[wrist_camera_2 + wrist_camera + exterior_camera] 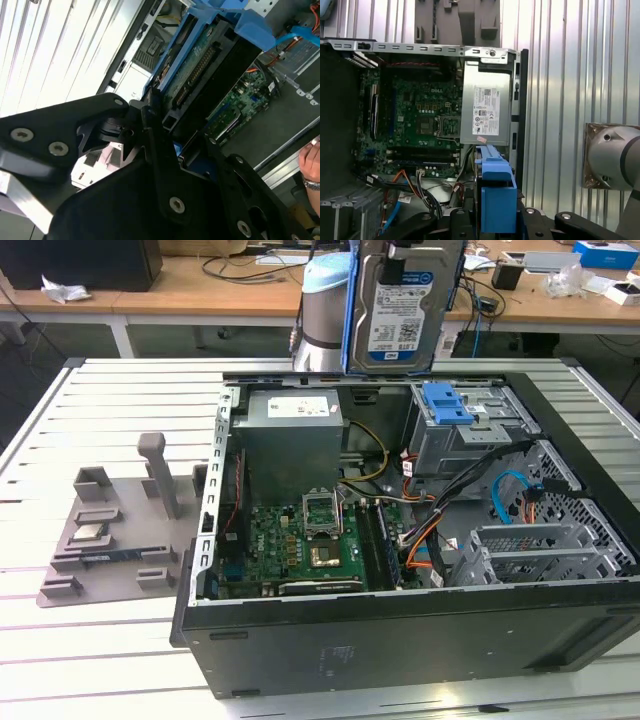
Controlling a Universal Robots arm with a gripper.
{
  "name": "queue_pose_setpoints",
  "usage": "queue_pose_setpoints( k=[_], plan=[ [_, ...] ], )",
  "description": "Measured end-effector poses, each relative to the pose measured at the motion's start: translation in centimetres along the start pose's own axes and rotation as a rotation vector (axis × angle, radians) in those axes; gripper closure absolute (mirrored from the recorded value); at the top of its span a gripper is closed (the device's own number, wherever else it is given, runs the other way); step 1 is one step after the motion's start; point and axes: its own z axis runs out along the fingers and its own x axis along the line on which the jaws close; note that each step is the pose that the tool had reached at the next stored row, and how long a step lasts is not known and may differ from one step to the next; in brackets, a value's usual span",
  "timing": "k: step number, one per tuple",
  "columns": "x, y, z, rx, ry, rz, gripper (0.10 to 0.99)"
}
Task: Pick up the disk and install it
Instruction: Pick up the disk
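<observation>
The disk, a silver drive with a white-and-blue label in a blue carrier frame, hangs upright above the back edge of the open computer case. My gripper is shut on it, one black finger on each side. In the second wrist view the disk's connector edge and green board face the camera. The first wrist view shows the blue carrier edge-on between the fingers, over the case near the power supply. A grey drive cage with a bare blue bracket sits just below the disk.
The motherboard lies on the case floor, with orange and blue cables toward the exterior view's right. A grey fixture stands on the slatted table at the exterior view's left. A person's hand shows beside the case.
</observation>
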Motion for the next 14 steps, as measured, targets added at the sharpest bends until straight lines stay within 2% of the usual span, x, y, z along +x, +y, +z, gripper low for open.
queue_pose_setpoints(
  k=[2, 5, 8, 10, 14],
  plan=[
    [0.04, -0.73, -0.04, 0.0, 0.0001, 0.0, 0.718],
    [0.12, -2.36, -0.11, 0.0, 0.0, 0.0, 0.718],
    [0.18, -3.51, -0.16, 0.0, 0.0001, 0.0, 0.718],
    [0.24, -4.69, -0.21, 0.0, 0.0001, 0.0, 0.718],
    [0.32, -6.06, -0.27, 0.0, 0.0, 0.0, 0.718]
  ],
)
